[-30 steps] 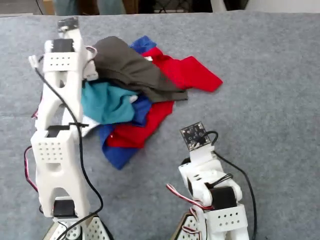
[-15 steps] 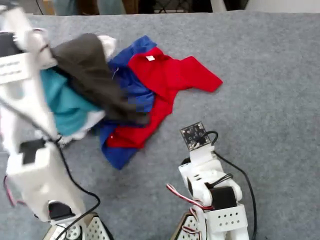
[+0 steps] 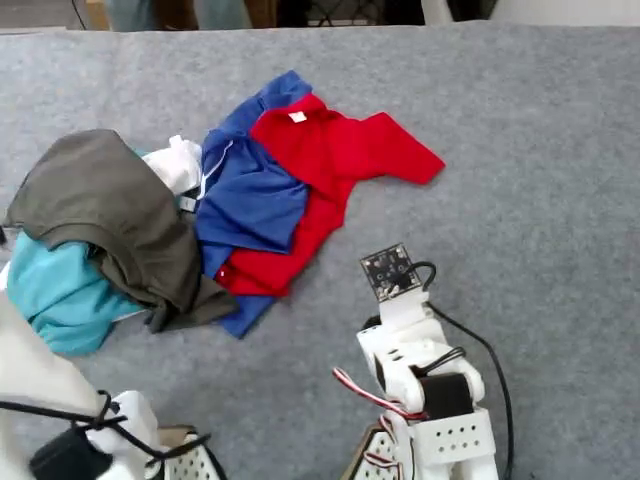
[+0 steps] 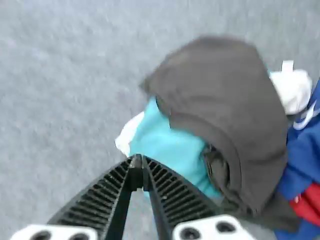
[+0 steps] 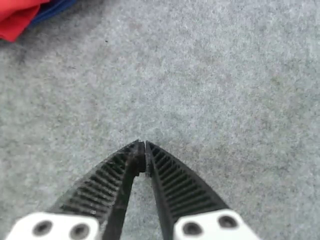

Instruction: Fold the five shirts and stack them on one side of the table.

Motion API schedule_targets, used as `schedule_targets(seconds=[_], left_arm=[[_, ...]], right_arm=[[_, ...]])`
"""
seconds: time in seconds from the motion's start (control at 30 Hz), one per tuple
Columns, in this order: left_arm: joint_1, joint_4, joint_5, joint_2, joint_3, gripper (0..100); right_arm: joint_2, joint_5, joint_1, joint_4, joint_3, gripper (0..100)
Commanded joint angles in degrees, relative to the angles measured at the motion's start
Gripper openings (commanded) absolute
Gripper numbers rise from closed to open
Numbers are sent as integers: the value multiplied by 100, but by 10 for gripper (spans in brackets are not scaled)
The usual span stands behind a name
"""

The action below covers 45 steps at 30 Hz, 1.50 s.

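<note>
Grey shirt (image 3: 110, 210) atop teal shirt (image 3: 60, 295) | left claw (image 4: 138, 162), right claw (image 5: 145, 148): pressed together

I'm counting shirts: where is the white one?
In the high view, the white shirt peeks out between the grey shirt and the blue shirt, left of centre.

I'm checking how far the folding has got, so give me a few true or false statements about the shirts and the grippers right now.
1. The grey shirt lies on top of the teal shirt. True.
2. The red shirt is folded. False: it lies spread out with its sleeves showing, against the blue shirt.
3. The right gripper is shut over bare table. True.
4. The white shirt lies alone, apart from the others. False: it sits bunched between the grey shirt and the blue shirt.
</note>
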State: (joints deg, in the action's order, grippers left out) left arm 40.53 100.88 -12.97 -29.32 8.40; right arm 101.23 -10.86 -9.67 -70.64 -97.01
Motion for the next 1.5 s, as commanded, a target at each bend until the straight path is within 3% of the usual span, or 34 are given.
schedule_targets(seconds=[0.0, 0.13, 0.3, 0.4, 0.57, 0.63, 0.73, 0.9, 0.97, 1.1, 1.27, 1.47], left_arm=[[-620, -53, 598, -193, -567, 158], [-1218, -1380, 1758, 105, -1631, 320], [-1393, -3490, 2145, 941, -3073, 296], [-1349, -4255, 2145, 1503, -3495, 245], [-1244, -5064, 2136, 2400, -3662, 41], [-1244, -5257, 2136, 2716, -3653, 32], [-1262, -4932, 2136, 2822, -3415, 28], [-1218, -2901, 1776, 2585, -2158, 29], [-1262, -2435, 1723, 2242, -1701, 29], [-1499, -1943, 1380, 1275, -954, 29], [-2308, -1073, 1081, 176, -602, 29], [-3178, -985, 1125, -668, -576, 29]], right_arm=[[31, 26, 35, -9, 13, 15], [31, 26, 35, -9, 13, 15], [31, 26, 35, -9, 13, 15], [31, 26, 35, -9, 13, 15], [31, 26, 35, -9, 13, 15], [31, 26, 35, -9, 13, 15], [31, 26, 35, -9, 13, 15], [31, 26, 35, -9, 13, 15], [31, 26, 35, -9, 13, 15], [31, 26, 35, -9, 13, 15], [31, 26, 35, -9, 13, 15], [31, 26, 35, -9, 13, 15]])
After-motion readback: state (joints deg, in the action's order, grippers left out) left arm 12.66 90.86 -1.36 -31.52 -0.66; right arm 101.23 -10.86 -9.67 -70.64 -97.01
